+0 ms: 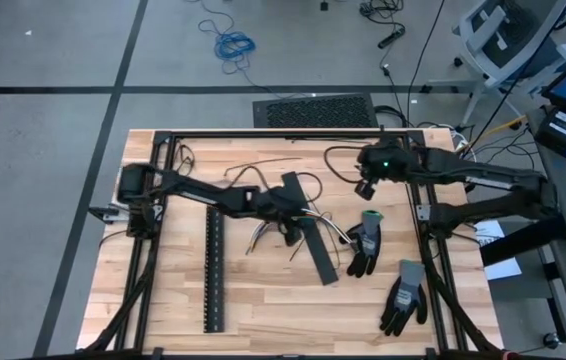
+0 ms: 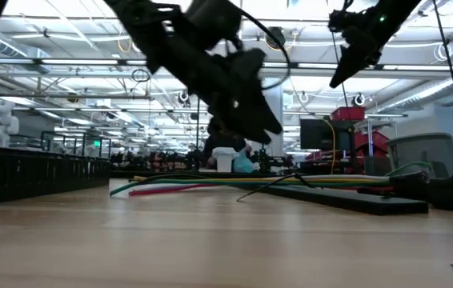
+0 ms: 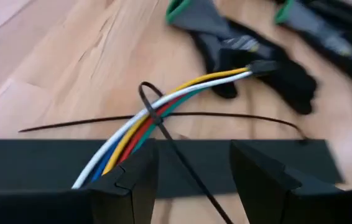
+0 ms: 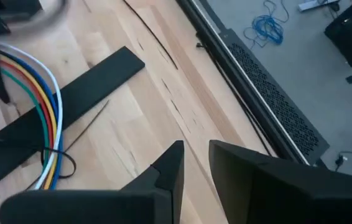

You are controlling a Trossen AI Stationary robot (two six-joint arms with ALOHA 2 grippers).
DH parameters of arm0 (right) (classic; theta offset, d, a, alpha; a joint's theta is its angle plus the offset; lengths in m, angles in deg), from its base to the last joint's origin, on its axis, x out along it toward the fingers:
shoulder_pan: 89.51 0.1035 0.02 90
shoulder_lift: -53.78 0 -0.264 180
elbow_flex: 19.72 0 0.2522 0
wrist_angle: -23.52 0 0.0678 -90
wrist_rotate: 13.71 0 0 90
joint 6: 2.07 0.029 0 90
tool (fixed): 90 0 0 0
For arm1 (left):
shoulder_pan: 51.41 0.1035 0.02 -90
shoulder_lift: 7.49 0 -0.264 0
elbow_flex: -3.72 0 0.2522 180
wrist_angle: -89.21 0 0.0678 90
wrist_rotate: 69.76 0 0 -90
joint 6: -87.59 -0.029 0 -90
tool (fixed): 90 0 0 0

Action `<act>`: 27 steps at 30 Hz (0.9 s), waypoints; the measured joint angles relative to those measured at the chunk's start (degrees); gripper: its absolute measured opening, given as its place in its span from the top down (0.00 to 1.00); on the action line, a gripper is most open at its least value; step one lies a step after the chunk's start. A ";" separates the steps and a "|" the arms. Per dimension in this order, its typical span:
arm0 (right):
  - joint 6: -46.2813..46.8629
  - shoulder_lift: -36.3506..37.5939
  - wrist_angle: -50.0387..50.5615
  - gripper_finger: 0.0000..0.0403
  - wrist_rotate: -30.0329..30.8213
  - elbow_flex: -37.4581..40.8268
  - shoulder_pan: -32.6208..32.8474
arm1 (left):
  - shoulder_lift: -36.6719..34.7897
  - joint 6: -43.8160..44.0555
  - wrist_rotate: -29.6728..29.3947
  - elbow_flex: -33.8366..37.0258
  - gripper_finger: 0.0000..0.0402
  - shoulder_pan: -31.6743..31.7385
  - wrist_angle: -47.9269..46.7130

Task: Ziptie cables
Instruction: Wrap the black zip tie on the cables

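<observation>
The cables, a bundle of white, blue, yellow, red and green wires, lie across a flat black strip near the table's middle. A thin black ziptie loops loosely around them, and its tail runs back between my left fingers. My left gripper hovers open just above the strip and the bundle. My right gripper hangs high over the far right of the table, slanting down. Its fingers stand a narrow gap apart with nothing between them.
A long slotted black strip lies left of the middle. Two dark gloves lie to the right of the cables. A second thin dark strand lies flat under the bundle. A black frame rail runs along the far edge.
</observation>
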 joint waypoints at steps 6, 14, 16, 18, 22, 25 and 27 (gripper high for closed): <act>0.52 1.59 1.15 0.84 -2.87 0.00 -0.06 | 7.22 -0.05 -5.22 -9.63 0.53 -0.88 -10.18; -5.61 1.57 1.12 0.84 -3.15 0.00 -0.03 | 10.62 4.59 -8.37 -13.35 0.53 -0.88 -11.79; -6.91 1.59 1.05 0.84 -4.16 0.00 -0.03 | 10.75 6.07 -8.82 -13.35 0.53 -0.90 -12.61; -7.59 1.57 1.07 0.84 -4.58 0.00 -0.03 | 10.78 7.22 -8.90 -13.35 0.53 -0.95 -13.51; -9.09 1.57 1.05 0.84 -4.59 0.00 -0.03 | 10.77 7.49 -8.92 -13.35 0.53 -1.30 -13.47; -9.46 1.57 1.07 0.84 -4.59 0.00 -0.03 | 10.78 7.48 -9.17 -13.35 0.53 -1.80 -13.47; -9.49 1.57 1.06 0.84 -4.60 0.00 -0.03 | 10.78 7.49 -9.18 -13.33 0.53 -2.21 -13.47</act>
